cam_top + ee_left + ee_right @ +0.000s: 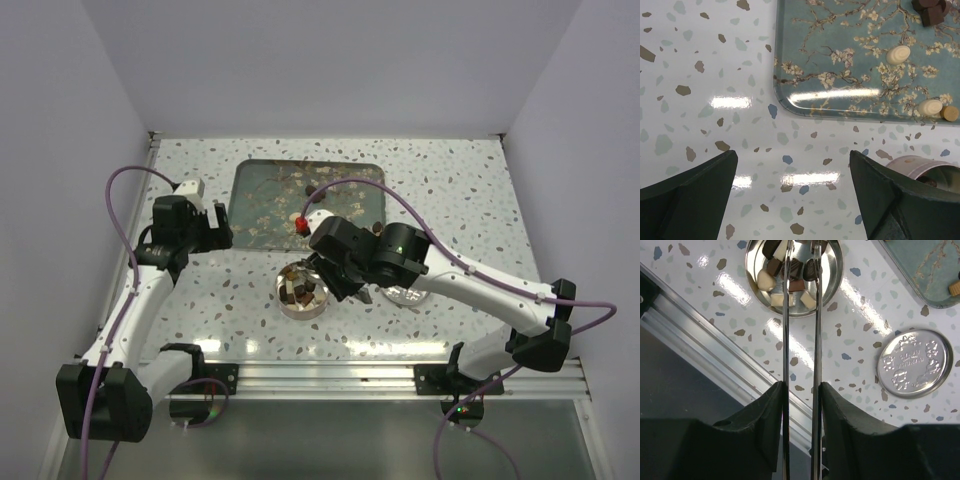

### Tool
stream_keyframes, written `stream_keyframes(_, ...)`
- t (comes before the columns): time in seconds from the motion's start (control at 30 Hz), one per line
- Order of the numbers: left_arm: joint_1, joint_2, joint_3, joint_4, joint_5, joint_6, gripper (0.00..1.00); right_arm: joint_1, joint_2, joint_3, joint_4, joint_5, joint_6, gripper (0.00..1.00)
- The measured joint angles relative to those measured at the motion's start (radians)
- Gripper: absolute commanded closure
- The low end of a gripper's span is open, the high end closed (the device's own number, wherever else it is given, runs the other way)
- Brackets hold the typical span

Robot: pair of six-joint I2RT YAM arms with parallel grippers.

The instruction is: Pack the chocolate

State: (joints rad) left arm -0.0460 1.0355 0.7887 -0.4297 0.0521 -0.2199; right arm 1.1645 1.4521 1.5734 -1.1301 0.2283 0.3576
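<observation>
Dark, tan and cream chocolate (771, 275) already lies in the tin (834, 270) by the counter's (715, 75) near edge; more pieces (898, 54) wait on the tray (840, 50). Right claw (801, 387) clenches tongs (785, 340); left claw (792, 155) hangs released.

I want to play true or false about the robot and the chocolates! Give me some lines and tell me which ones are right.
1. The round silver tin has chocolate pieces in it. True.
2. The round embossed silver lid is on the tin. False: it lies on the speckled table beside the tin, not touching it.
3. The left fingers are holding a chocolate. False: they are wide apart with nothing between them.
4. The right fingers hold long metal tweezers that reach to the tin. True.
5. Some cream chocolates lie on the blue blossom-patterned tray. True.
</observation>
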Motion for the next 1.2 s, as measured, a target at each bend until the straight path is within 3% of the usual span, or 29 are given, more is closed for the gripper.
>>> stream_keyframes(0.23,0.0,0.0,0.0,-0.008,-0.006,0.004,0.0,-0.091,0.023,0.009,0.042,-0.007,-0.05,0.62)
stream_keyframes(0.47,0.0,-0.005,0.0,-0.023,-0.023,0.015,0.0,-0.365,0.125,0.093,0.145,-0.03,-0.159,0.62)
stream_keyframes(0.83,0.0,0.0,0.006,-0.029,-0.031,0.021,0.0,-0.777,0.204,0.051,0.287,-0.062,-0.254,0.62)
stream_keyframes(1.2,0.0,0.045,0.006,-0.019,-0.031,0.02,0.0,-0.91,0.249,-0.127,0.38,-0.024,-0.284,0.62)
